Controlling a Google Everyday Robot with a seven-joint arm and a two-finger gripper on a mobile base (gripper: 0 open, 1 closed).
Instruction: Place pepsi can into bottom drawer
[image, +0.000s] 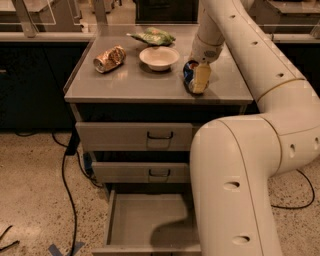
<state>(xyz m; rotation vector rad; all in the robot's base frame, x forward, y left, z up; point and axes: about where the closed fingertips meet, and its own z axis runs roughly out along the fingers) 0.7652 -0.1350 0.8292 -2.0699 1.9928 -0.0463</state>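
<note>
The pepsi can (188, 75), blue with silver ends, lies on its side on the grey cabinet top (125, 82) near its right front. My gripper (197, 79) reaches down from the white arm and is at the can, its pale tip covering the can's right side. The can rests on the top. The bottom drawer (140, 220) is pulled out below, a grey tray with a bare floor, partly hidden on the right by my arm's lower link.
A crushed gold-brown can (109, 58), a white bowl (159, 57) and a green bag (152, 36) lie on the cabinet top. Two closed drawer fronts (135, 136) (142, 172) sit above the open drawer. A black cable (65, 170) runs along the floor at left.
</note>
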